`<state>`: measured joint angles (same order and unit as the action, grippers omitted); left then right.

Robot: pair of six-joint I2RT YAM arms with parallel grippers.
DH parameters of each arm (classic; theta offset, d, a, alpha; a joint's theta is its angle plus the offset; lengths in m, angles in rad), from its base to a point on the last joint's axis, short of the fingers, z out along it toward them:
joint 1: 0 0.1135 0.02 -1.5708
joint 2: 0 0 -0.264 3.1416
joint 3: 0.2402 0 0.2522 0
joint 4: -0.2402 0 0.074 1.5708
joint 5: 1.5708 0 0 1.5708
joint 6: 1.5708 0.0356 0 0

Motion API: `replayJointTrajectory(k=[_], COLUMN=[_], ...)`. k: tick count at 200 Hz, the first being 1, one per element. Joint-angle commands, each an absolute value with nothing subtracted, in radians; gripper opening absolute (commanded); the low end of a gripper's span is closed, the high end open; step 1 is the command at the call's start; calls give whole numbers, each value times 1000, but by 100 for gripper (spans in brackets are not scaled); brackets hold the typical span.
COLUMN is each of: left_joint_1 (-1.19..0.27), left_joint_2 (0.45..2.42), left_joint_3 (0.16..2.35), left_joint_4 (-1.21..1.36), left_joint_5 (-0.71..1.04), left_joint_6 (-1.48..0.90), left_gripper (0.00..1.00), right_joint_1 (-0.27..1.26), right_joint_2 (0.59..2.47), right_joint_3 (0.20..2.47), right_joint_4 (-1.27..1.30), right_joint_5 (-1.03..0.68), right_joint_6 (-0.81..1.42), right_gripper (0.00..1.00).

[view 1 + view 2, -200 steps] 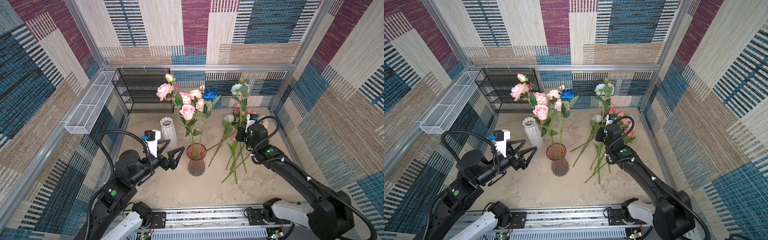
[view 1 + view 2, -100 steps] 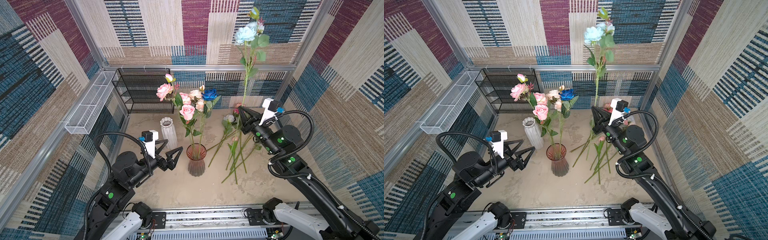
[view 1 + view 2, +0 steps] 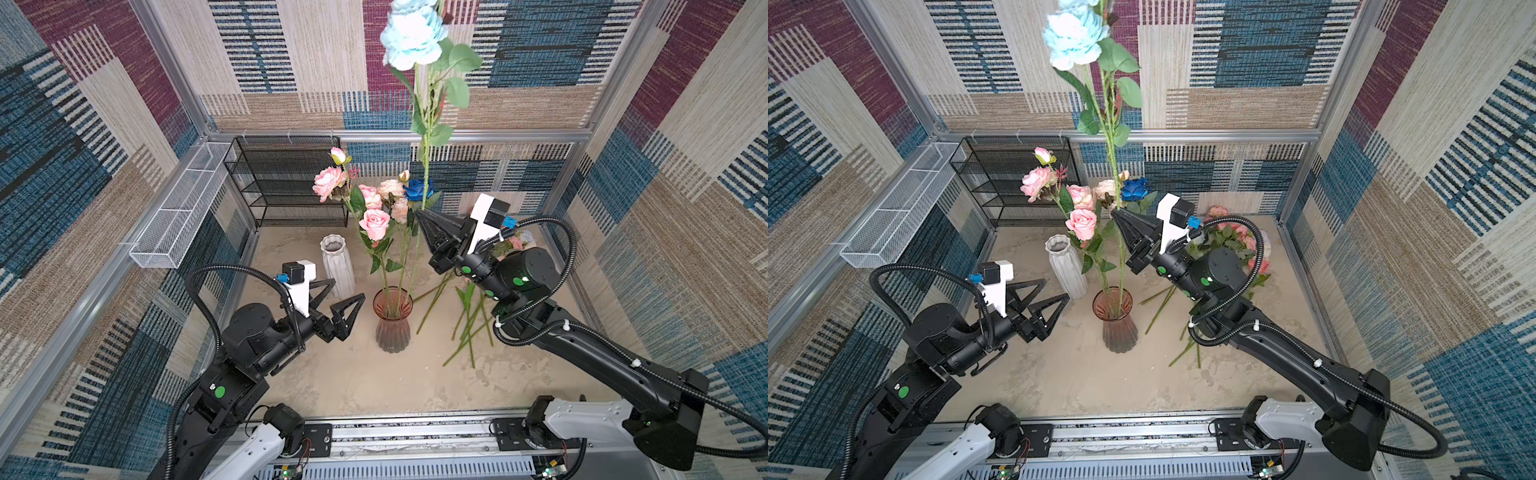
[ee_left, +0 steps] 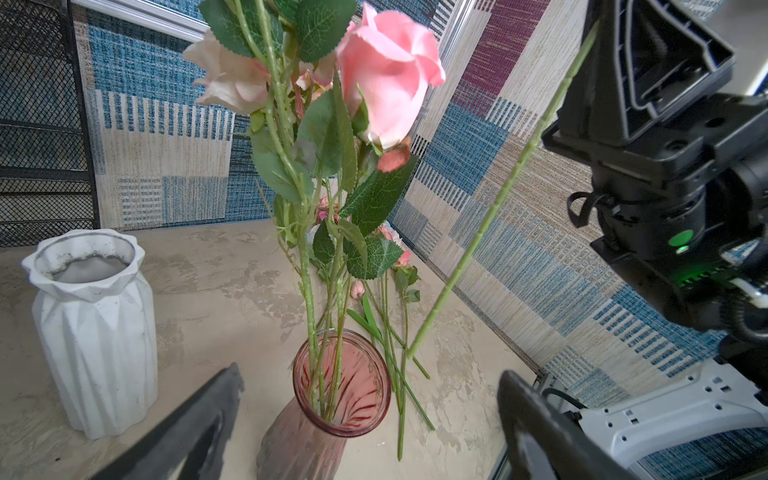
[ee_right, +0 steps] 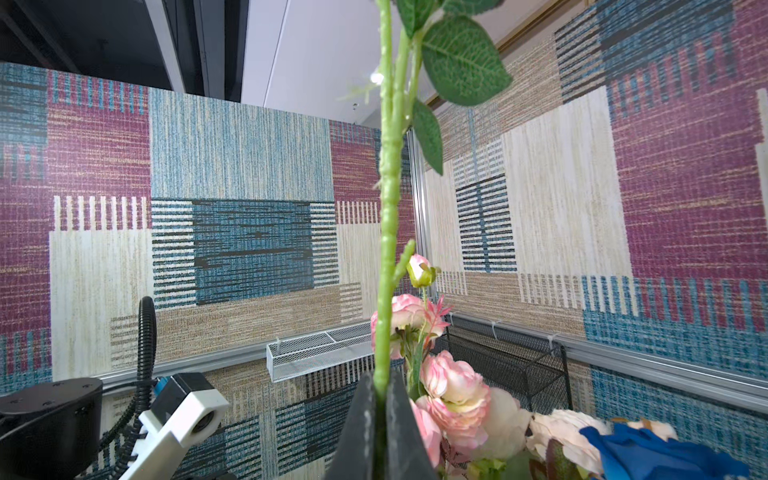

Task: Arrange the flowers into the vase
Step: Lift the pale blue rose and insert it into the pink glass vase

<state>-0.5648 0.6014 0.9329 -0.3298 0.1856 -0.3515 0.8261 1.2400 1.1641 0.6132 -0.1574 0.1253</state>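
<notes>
Since the earlier frame the right gripper (image 3: 420, 212) has been carrying the pale blue flower (image 3: 411, 37) leftward, toward the pink glass vase (image 3: 392, 320).

In both top views it is pinching the stem upright, while the left gripper (image 3: 1056, 288) is hovering beside the vase, fingers spread wide.

In the left wrist view the stem's lower end is hanging just outside the vase's rim.

In the right wrist view the fingers are pressing together on the stem (image 5: 384, 249).

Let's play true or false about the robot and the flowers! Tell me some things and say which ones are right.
The right gripper holds the pale blue flower by its stem. True.
The white vase has flowers in it. False: the white vase is empty; a bunch stands in the pink vase.
The left gripper is shut. False: the left gripper is open and holds nothing.
Loose flowers lie on the table. True.
</notes>
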Motion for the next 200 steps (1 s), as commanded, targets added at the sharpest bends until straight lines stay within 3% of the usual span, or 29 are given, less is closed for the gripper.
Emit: replayJointTrajectory(k=[1, 65, 120, 140, 171, 200], left_joint_1=[-564, -564, -564, -564, -565, -565], left_joint_2=[604, 613, 623, 628, 634, 639], left_joint_3=[943, 931, 928, 928, 930, 928], left_joint_4=[-337, -322, -306, -308, -301, -298], left_joint_5=[176, 182, 193, 199, 205, 206], left_joint_6=[-328, -330, -337, -337, -337, -337], left_gripper=[98, 98, 98, 98, 98, 98], right_joint_1=[847, 900, 920, 922, 933, 934], right_joint_2=[1290, 1344, 1339, 1324, 1277, 1187], right_joint_3=[1152, 980, 865, 835, 802, 747], right_joint_4=[771, 880, 816, 763, 647, 572], right_joint_5=[-147, -77, -57, -67, -85, -75], right_joint_6=[82, 26, 67, 98, 133, 169], right_gripper=[0, 0, 0, 13, 50, 58])
